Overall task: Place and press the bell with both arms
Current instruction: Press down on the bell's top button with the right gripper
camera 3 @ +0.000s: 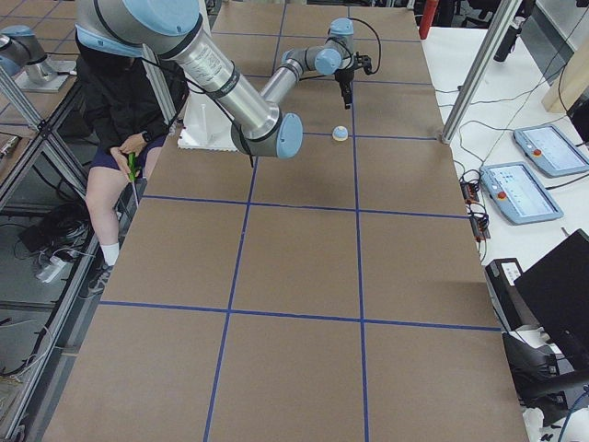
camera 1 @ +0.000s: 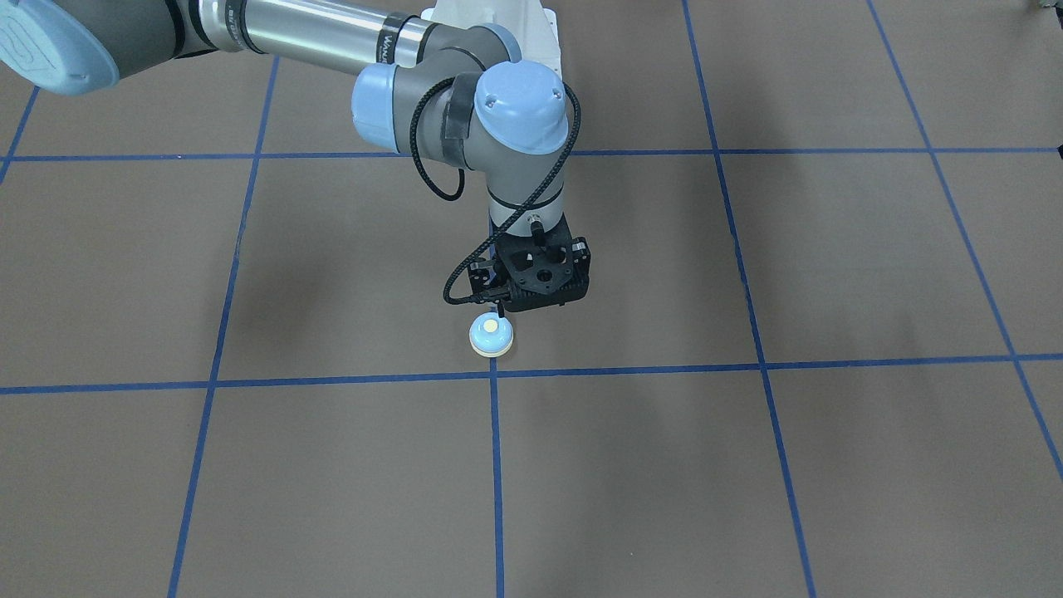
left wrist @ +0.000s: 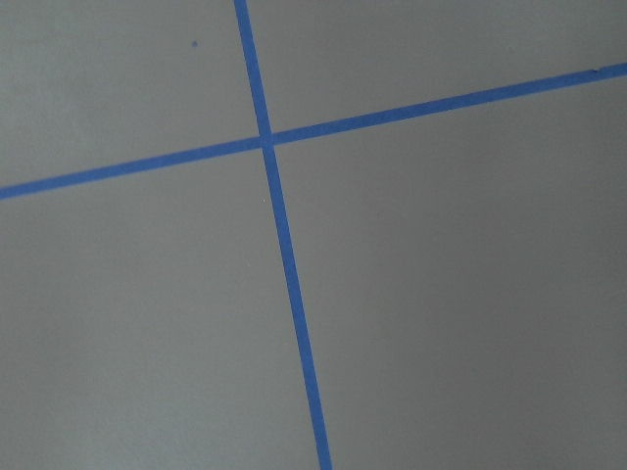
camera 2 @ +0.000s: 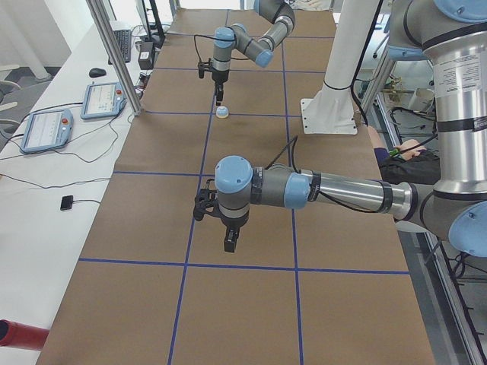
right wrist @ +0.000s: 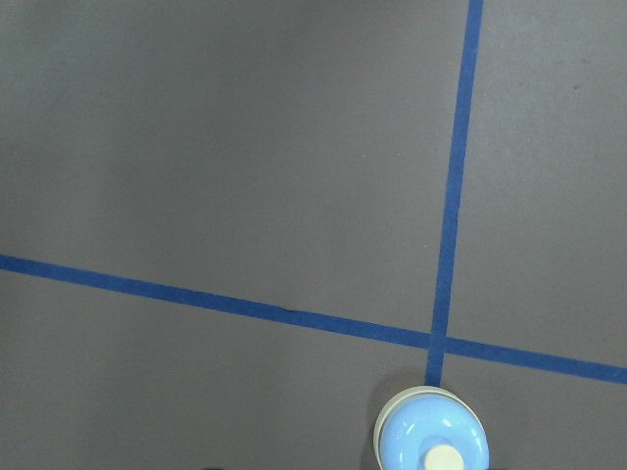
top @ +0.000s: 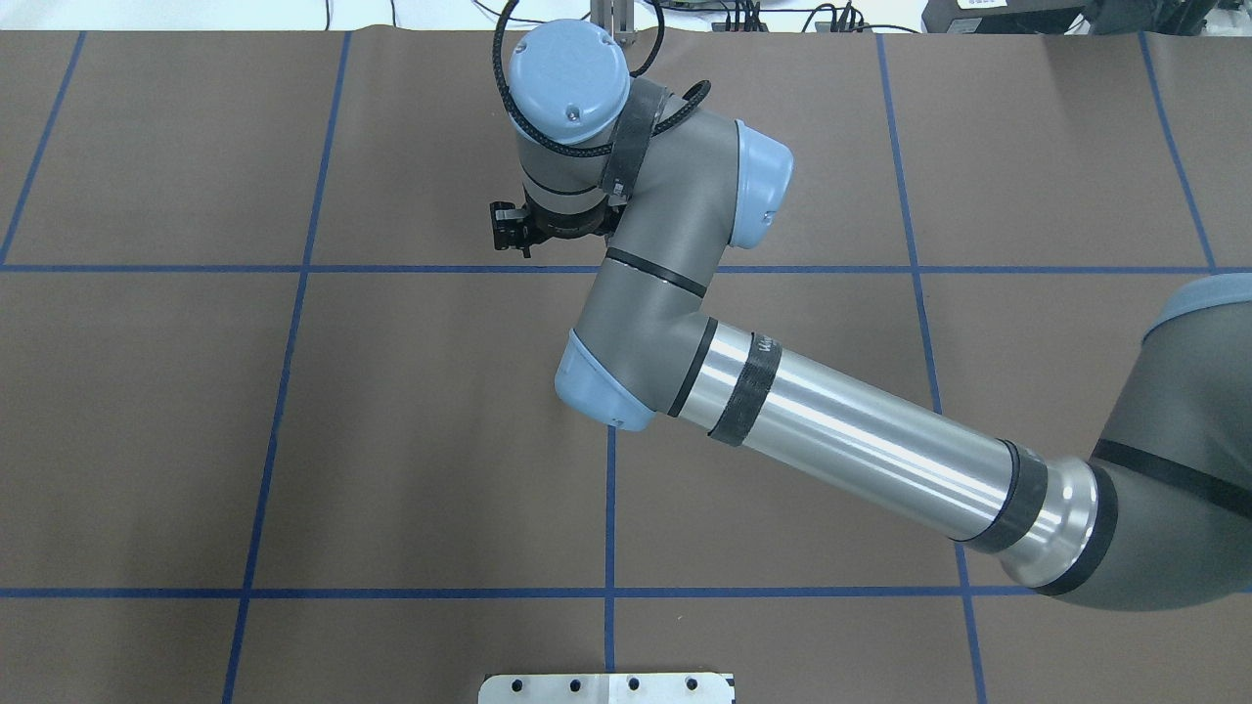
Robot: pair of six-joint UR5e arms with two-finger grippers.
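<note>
Midway between the robot's edge and the operators' edge of the brown table, straight out from the white pedestal, the bell stands upright on its base ring. It sits just on the robot's side of a tape crossing.

The right arm reaches in over it. The right gripper points straight down, its tip high up and off to one side of the cream button, and holds nothing. Its fingers are spread wide. They hang well above the button and do not touch it. The right wrist camera shows the bell free on the paper, with no finger around it.

The left arm stretches high toward the table's left end, well apart from the bell. The left gripper points down over bare paper. Only the side camera catches it, so whether it is spread or closed cannot be told.

By the look of things the placing is done: the bell is set down and released. The pressing is what is left. The left arm has the whole gap to the bell to cover before its turn.
</note>
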